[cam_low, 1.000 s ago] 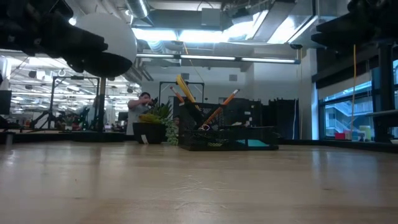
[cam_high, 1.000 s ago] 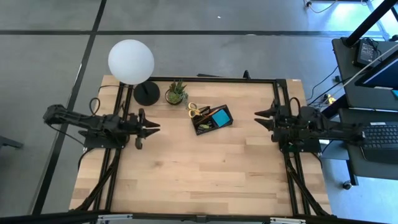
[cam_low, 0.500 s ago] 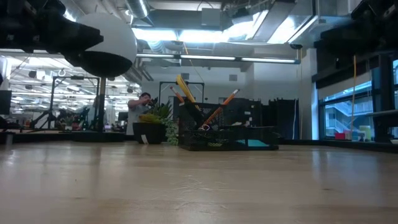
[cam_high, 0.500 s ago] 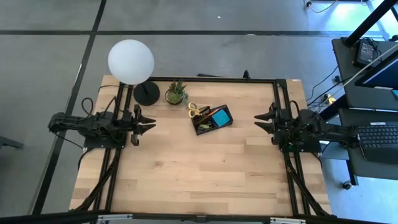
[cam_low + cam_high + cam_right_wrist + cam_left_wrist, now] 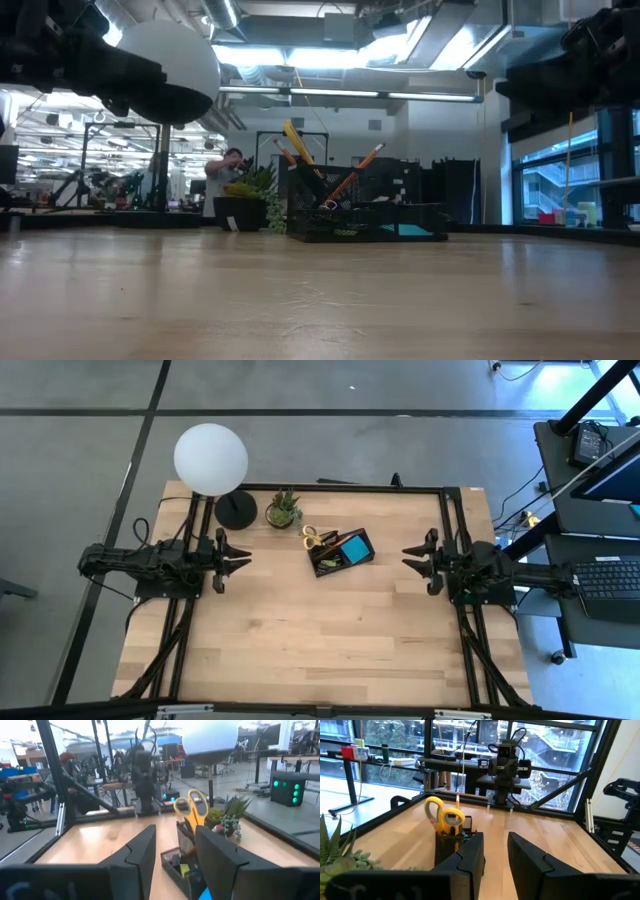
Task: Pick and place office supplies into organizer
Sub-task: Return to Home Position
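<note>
Wooden tabletop (image 5: 300, 630) is filling most of the high view, pale under the two dark arms. At its far left corner a lamp with a white globe (image 5: 210, 457) is standing on a round black base (image 5: 236, 511), and a small potted plant (image 5: 283, 510) is sitting just beside that base. The left arm is reaching in from the tabletop's left edge. Its hand (image 5: 243, 558) is hanging above the wood with the fingers spread apart and gripping nothing, and the left wrist view is showing a clear gap between them. The right arm is reaching in from the right edge, its hand (image 5: 408, 557) likewise released and empty. The organizer (image 5: 372, 550) is lying at a slant on the far middle of the tabletop, between the two hands, well apart from both and near the plant. Inside it the yellow-handled scissors (image 5: 313, 538) are standing handles-up at the end nearer the plant. The blue sticky-note pad (image 5: 352, 549) is lying flat towards the opposite end. In the low view a thin orange pencil (image 5: 358, 168) is leaning upward out of the organizer, and the smaller items inside are too small to tell apart
</note>
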Available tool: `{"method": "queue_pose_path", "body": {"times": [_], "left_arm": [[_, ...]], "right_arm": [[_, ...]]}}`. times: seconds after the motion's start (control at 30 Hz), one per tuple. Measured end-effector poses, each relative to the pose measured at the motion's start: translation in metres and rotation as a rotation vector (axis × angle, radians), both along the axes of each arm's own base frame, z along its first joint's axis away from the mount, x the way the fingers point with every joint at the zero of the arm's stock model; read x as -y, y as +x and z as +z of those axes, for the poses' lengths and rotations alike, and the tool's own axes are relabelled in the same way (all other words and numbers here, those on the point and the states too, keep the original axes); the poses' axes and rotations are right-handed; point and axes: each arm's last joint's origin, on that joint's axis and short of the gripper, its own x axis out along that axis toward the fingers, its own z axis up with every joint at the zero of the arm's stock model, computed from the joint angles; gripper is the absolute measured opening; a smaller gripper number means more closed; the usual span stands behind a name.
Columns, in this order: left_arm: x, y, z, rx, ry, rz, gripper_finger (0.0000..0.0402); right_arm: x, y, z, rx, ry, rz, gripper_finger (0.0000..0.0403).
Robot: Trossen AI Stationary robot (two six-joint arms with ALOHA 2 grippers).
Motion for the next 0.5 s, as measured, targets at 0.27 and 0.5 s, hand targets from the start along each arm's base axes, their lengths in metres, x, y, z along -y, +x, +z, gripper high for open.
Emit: {"method": "queue_pose_path", "body": {"times": [0.27, 0.5], "left_arm": [[0.000, 0.001, -0.002, 0.004, -0.018, -0.004, 0.0082], [0.001, 0.005, -0.013, 0.018, -0.012, -0.047, 0.0082]], "right_arm": [[0.000, 0.000, -0.001, -0.011, 0.000, 0.004, 0.0139], [0.000, 0.000, -0.003, -0.031, -0.006, 0.004, 0.0139]]}}
